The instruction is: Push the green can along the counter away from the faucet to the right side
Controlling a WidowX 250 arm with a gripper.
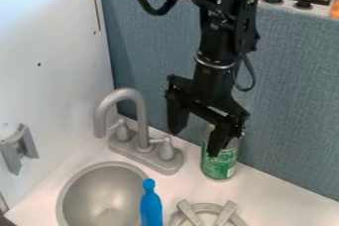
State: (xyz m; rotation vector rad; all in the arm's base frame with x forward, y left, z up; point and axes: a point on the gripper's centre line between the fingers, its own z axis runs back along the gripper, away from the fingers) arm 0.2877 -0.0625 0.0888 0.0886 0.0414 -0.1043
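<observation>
Blue obj. [151, 209] btm cut off, can [219, 166] partly behind gripper [195, 142]

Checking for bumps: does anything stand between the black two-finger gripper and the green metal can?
Nothing visible stands between the gripper and the can; one finger overlaps the can's top in view. The grey curved faucet stands to one side.

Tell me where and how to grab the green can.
Best gripped around its upper body, coming straight down from above. The can looks upright and round, so opposite sides should suit the open gripper. The blue-grey panel stands close behind it, so I'd set one finger on the side toward the faucet and the other opposite.
</observation>
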